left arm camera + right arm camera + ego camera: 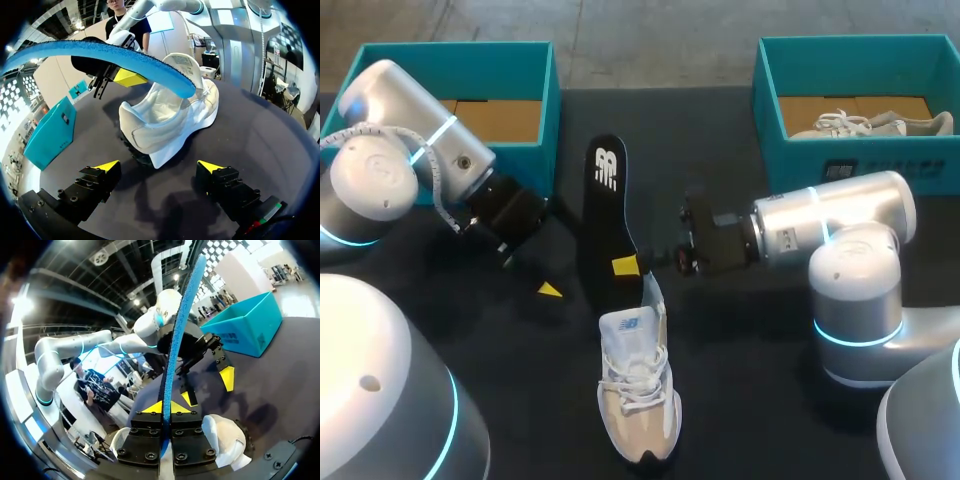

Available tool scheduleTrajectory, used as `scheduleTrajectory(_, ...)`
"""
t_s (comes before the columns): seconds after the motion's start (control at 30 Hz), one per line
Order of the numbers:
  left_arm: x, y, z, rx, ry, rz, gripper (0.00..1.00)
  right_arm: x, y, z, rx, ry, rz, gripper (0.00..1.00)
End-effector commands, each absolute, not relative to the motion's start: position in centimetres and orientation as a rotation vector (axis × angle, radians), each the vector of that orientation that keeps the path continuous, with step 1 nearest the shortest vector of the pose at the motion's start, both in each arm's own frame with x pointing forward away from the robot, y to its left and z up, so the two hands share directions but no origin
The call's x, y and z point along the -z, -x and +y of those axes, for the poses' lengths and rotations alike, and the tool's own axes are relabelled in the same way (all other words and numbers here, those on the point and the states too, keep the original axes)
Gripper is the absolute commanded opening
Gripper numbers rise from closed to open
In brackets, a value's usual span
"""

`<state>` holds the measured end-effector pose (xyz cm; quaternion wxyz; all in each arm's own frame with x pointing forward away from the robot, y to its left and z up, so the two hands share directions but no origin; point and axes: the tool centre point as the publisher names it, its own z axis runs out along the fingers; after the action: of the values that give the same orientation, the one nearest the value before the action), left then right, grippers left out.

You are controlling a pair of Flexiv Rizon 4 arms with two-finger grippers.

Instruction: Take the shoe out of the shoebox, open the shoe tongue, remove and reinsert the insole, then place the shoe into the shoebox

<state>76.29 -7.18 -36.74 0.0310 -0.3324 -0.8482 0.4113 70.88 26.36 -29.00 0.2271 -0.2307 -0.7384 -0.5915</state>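
A white shoe (pixel 638 390) lies on the black table, toe toward the front edge; in the left wrist view the shoe (pixel 165 117) is just ahead of the fingers. My right gripper (pixel 628 265) is shut on the insole (pixel 607 205) near its toe end and holds it above the shoe's opening, black logo side up. The right wrist view shows the insole's blue edge (pixel 180 325) rising from my right gripper (pixel 163 409), with the shoe (pixel 222 435) beneath. My left gripper (pixel 528 272) stands open and empty, left of the insole; its own view shows the left gripper (pixel 159 167) under the blue insole (pixel 100 52).
A teal shoebox (pixel 535 95) with a cardboard floor stands at the back left behind my left arm. A second teal box (pixel 860 160) at the back right holds another pale shoe (pixel 870 125). The table surface around the shoe is black.
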Motion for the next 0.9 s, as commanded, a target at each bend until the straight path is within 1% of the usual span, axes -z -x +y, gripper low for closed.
scheduleTrajectory(0.03,36.9,-76.4,-7.3,-1.265,1.025,-2.612,1.00,29.1,-70.7,26.6,1.627,0.641,-2.038,0.00)
scheduleTrajectory(0.9,36.9,-76.4,-7.3,-1.265,1.025,-2.612,1.00,27.2,-72.1,26.9,1.663,0.594,-2.070,0.00)
